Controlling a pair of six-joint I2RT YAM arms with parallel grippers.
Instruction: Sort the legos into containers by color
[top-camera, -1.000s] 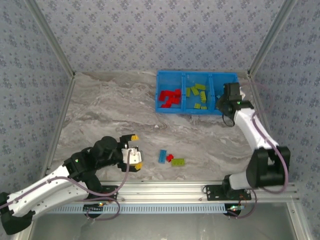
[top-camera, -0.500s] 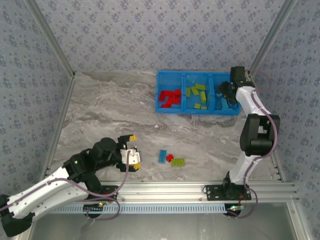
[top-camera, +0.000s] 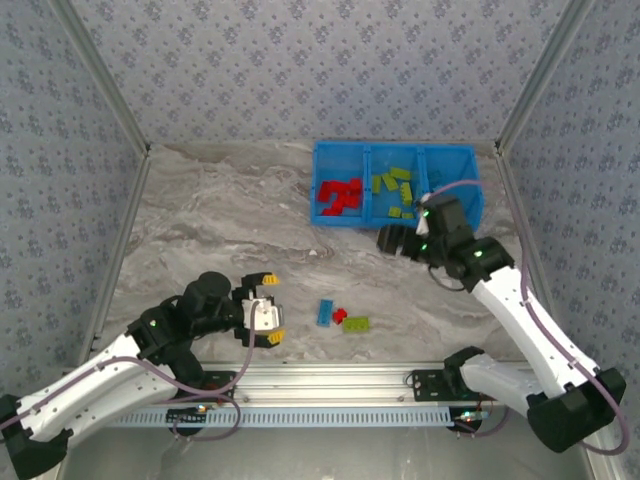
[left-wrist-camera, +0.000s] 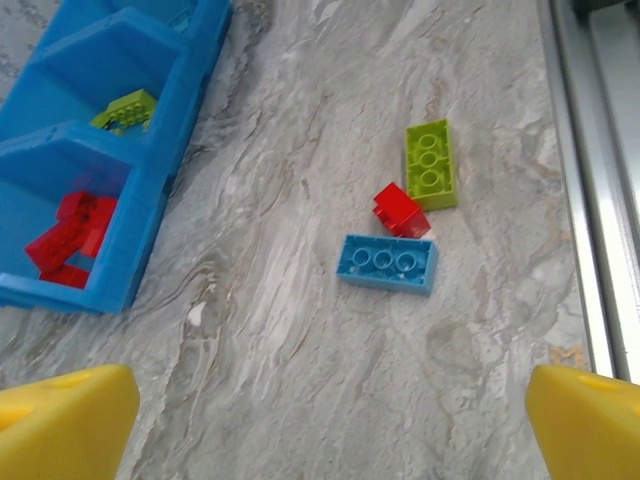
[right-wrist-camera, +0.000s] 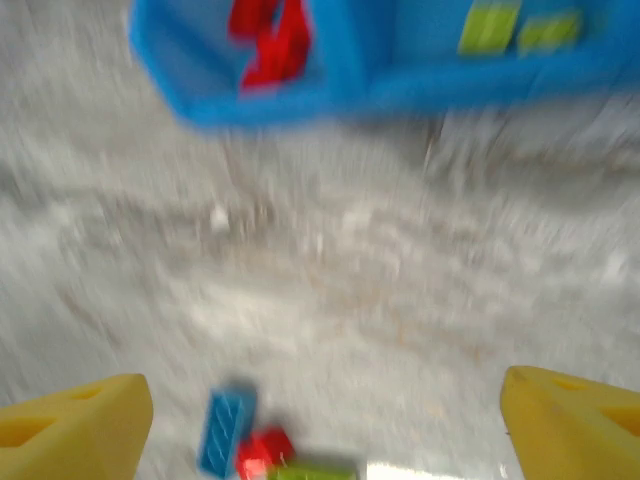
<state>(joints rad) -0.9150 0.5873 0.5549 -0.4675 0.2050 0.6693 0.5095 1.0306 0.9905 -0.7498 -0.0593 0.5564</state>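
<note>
Bin: one bright blue plastic bin (top-camera: 395, 150), split by two blue dividers into three compartments in a row. It stands at the far edge of the tabletop (top-camera: 220, 220), right of the middle.
Left compartment: a small heap of red bricks (top-camera: 340, 196), glossy and lying at mixed angles.
Middle compartment: several lime green bricks (top-camera: 395, 188), scattered a little apart from one another.
Right compartment: partly covered by the right arm. Its contents cannot be told against the blue walls.
Loose bricks: three in a tight cluster close to the tabletop's near edge, about its middle.
Light blue brick (left-wrist-camera: 386, 263): long and flat, with three rings in a row on its upward face. It is the leftmost of the cluster in the top view.
Small red brick (left-wrist-camera: 400, 210): squarish and the smallest of the three. It lies between the other two, touching a corner of the green one and right against the blue one's long side.
Loose green brick (left-wrist-camera: 431, 164): lime, long, also with three rings in a row. It is the rightmost of the cluster.
Left hand (top-camera: 272, 309): released, with its yellow fingertips (left-wrist-camera: 65, 420) spread wide and nothing between them. It is by the near edge, just left of the cluster.
Right hand (top-camera: 390, 241): released, its yellow fingertips (right-wrist-camera: 75, 425) wide apart and empty in the blurred wrist view. It is over bare tabletop, just in front of the bin's near wall.
</note>
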